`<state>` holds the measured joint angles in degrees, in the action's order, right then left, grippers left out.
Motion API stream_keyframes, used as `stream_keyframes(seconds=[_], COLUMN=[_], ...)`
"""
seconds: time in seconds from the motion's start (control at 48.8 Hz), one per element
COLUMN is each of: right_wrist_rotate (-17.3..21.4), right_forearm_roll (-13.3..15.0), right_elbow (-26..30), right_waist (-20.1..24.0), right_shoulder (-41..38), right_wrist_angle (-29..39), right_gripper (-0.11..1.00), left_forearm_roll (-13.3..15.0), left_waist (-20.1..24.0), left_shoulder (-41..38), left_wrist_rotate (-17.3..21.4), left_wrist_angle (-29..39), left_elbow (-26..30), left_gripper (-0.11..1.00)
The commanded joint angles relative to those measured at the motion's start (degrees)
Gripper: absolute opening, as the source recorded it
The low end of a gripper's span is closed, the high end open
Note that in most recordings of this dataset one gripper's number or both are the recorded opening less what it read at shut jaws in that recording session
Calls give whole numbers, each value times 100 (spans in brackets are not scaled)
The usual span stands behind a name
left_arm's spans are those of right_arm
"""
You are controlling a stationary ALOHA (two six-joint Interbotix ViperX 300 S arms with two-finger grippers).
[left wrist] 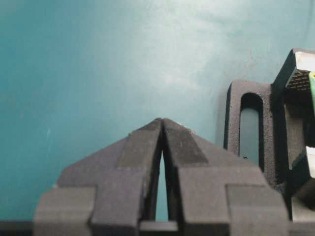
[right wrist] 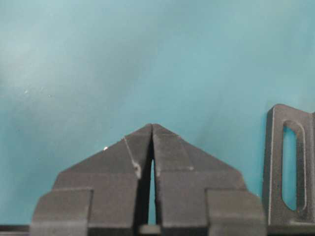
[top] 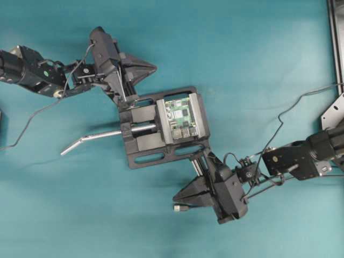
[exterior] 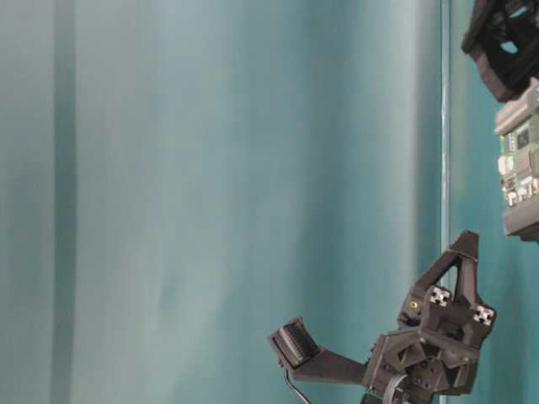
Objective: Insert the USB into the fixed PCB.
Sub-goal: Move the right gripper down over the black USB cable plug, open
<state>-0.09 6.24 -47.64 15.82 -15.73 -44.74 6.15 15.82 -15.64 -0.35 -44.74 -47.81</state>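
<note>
The fixed PCB (top: 180, 118), small and green with silver parts, sits clamped in the black vise (top: 141, 146) at the table's middle; the table-level view shows it at the right edge (exterior: 517, 165). My left gripper (top: 154, 68) is shut with nothing in it, just up-left of the vise, tips pointing right (left wrist: 162, 120). My right gripper (top: 173, 200) is shut on nothing below the vise, tips pointing left (right wrist: 151, 126). A tiny silver tip (top: 179, 207) lies against its near finger. It looks like the USB plug, with its cable hidden.
The vise's bent silver handle (top: 91, 141) sticks out to the left over the teal table. Slotted vise base plates show in both wrist views (left wrist: 236, 123) (right wrist: 275, 162). A metal frame (top: 336, 32) runs along the right edge. Thin black robot wires (top: 279, 115) trail from both arms.
</note>
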Motion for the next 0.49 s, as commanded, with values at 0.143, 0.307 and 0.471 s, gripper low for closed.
stream_keyframes(seconds=[0.143, 0.307, 0.471], right_wrist_rotate=[149, 211, 422], right_forearm_roll=[-457, -923, -1521], right_elbow=[-9, -334, -668], right_waist=[141, 176, 334], right_shoulder=[114, 369, 712], right_wrist_angle=[-299, -940, -1037], right_gripper=[12, 5, 3], left_forearm_roll=[-193, -202, -193], left_waist=[-35, -53, -88], left_shoulder=[501, 747, 1195], left_wrist_rotate=[53, 26, -70], left_wrist_angle=[826, 1301, 1670], left_elbow=[272, 202, 0], left_gripper=[0, 0, 0])
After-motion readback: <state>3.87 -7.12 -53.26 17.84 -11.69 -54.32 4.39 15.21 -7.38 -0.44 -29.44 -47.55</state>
